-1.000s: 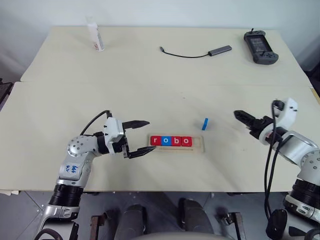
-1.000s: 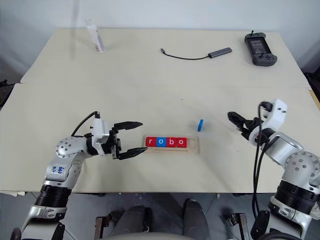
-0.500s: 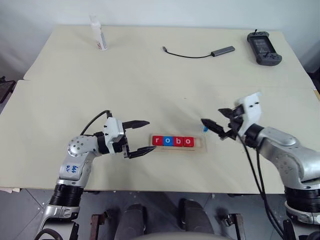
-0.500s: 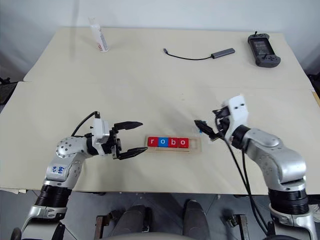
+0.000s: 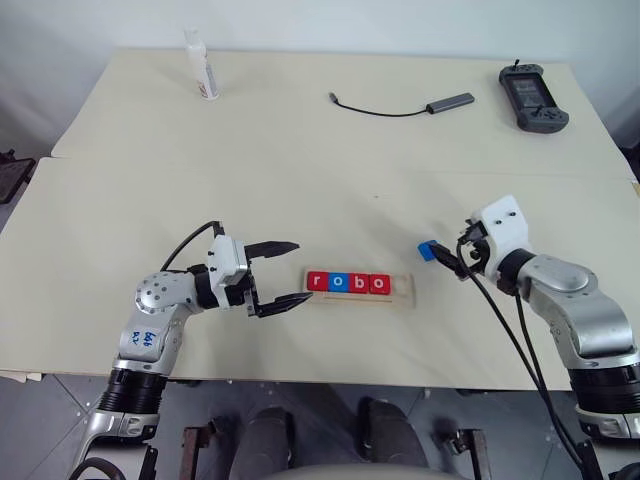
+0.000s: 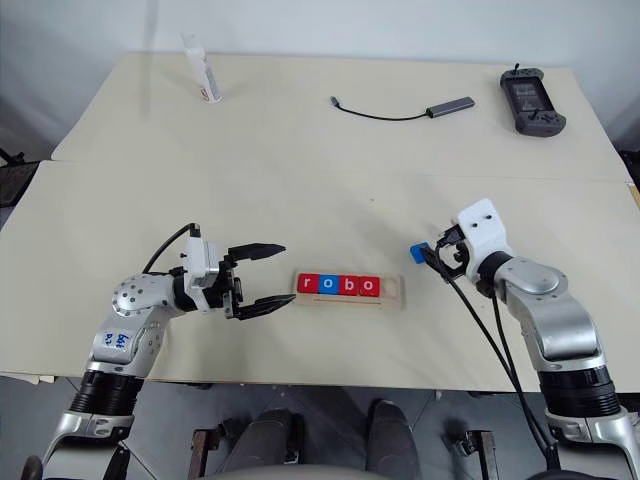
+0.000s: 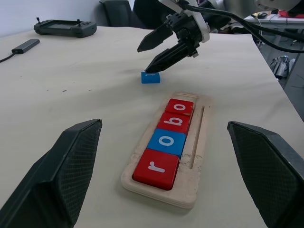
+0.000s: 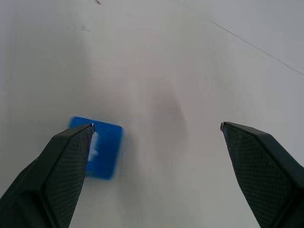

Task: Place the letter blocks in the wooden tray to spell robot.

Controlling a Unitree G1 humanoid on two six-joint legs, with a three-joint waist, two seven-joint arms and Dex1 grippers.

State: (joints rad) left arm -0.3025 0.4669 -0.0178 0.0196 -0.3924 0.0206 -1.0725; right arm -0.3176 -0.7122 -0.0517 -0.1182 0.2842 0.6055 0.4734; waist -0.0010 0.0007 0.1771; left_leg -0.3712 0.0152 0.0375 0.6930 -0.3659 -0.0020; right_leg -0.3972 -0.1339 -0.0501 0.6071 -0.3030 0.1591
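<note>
1. Left eye view: the wooden tray (image 5: 358,290) lies near the front edge of the table (image 5: 300,160), between the two arms, with bare tabletop behind it as far as the seam that crosses the surface.
2. Four letter blocks (image 5: 347,283) fill the tray from its left end, reading r, o, b, o in red, blue, red, red; the slot at the tray's right end is bare wood.
3. A fifth tile, the blue block (image 5: 429,250), lies on the table behind and to the right of the tray, apart from it; the left wrist view shows it flat on the surface with white marking on its top face.
4. Right gripper (image 5: 446,260): fingers spread wide, holding nothing; one fingertip is just beside the blue block, and whether it touches cannot be told.
5. Left gripper (image 5: 285,272): fingers parted, holding nothing, level above the table just left of the tray's left end.
6. Far edge of the table: a white bottle (image 5: 201,66) at left, a cable with adapter (image 5: 400,105) at centre, and a black controller (image 5: 533,95) at right, all well apart from the tray.
</note>
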